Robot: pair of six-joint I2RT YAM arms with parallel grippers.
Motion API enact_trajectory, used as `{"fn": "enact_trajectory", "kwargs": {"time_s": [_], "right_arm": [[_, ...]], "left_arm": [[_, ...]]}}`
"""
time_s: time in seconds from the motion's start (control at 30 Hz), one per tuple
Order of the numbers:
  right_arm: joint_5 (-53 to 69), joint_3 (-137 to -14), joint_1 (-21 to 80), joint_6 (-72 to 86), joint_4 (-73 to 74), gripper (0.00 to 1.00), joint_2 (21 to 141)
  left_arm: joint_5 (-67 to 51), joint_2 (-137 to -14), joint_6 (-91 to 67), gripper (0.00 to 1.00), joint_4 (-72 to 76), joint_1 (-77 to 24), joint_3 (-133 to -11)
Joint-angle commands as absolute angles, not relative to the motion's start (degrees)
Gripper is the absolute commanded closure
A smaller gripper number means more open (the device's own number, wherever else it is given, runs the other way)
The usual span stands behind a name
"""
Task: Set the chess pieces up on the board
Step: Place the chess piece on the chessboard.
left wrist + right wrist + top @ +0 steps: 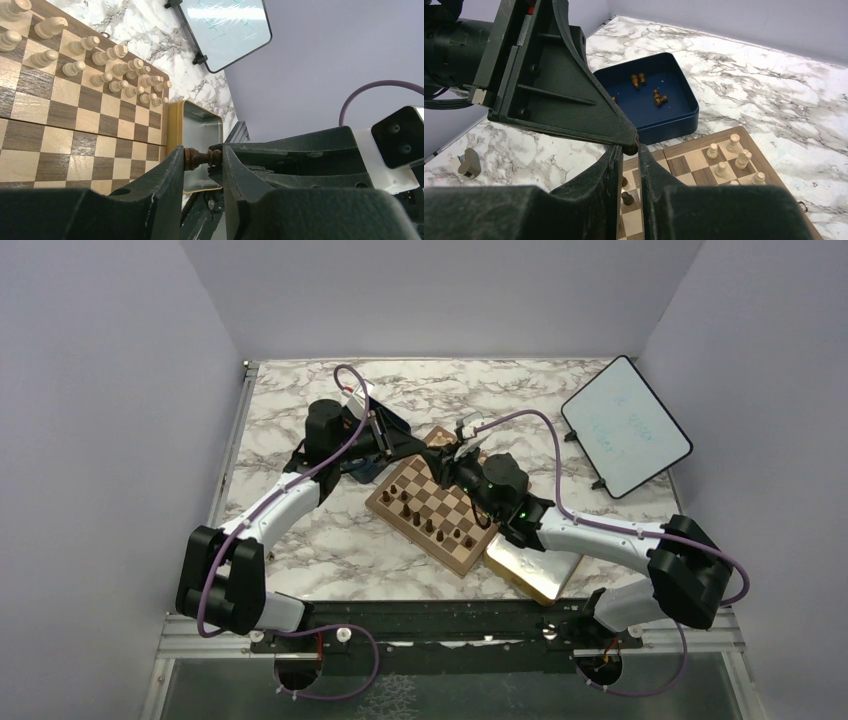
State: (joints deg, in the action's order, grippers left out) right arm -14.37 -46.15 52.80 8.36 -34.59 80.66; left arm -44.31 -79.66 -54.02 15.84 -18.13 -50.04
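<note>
Two grippers meet over the far corner of the checked wooden chessboard [60, 145]: left gripper [202, 152] pinches a tiny dark brown chessman [197, 158]; right gripper [629, 150] nearly closed, grip unclear. Release only once right clamps firmly.

No word, number or brand is coming through legibly in any view. The whiteboard [650, 452] at the far right of the table [330, 552] is carrying a few short lines of faint blue-green handwriting [618, 418], but the strokes are showing too pale to read from above, and they are looking just as smeared and blurred from the left wrist camera.
</note>
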Motion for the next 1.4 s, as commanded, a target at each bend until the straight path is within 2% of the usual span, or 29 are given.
{"fn": "enact_trajectory", "kwargs": {"time_s": [0.0,0.1,0.2,0.37,0.57,0.7,0.9,1.27,1.37], "right_arm": [[-16.90,-45.93,53.00,9.33,-41.63,0.76,81.68],[-17.34,-46.89,52.97,9.43,-41.67,0.75,82.29],[-17.01,-48.03,52.97,9.17,-41.18,0.67,82.87],[-17.39,-48.52,53.00,8.35,-41.39,0.65,83.39],[-17.37,-47.64,52.95,7.76,-44.82,0.78,82.68],[-16.36,-46.71,53.00,7.62,-47.24,0.97,82.19],[-15.55,-44.31,52.95,6.98,-47.59,0.99,81.31],[-16.07,-37.79,52.98,5.91,-45.65,0.99,77.72],[-16.27,-35.77,52.97,5.84,-44.17,0.99,76.09]], "left_arm": [[-46.27,-77.33,-55.35,0.88,17.11,-19.77,-48.69],[-46.32,-76.99,-55.54,0.88,17.14,-19.95,-48.65],[-46.23,-76.73,-55.91,0.88,17.18,-20.04,-48.60],[-45.88,-76.03,-56.25,0.88,17.23,-20.09,-48.43],[-45.84,-76.03,-56.50,0.88,17.27,-20.13,-48.10],[-45.29,-76.00,-56.31,0.88,17.34,-20.13,-47.69],[-44.42,-75.67,-56.01,0.86,17.40,-20.13,-46.72],[-42.88,-75.41,-56.43,0.34,17.40,-20.13,-46.31],[-42.82,-75.79,-55.40,0.27,17.40,-20.13,-47.19]]}}
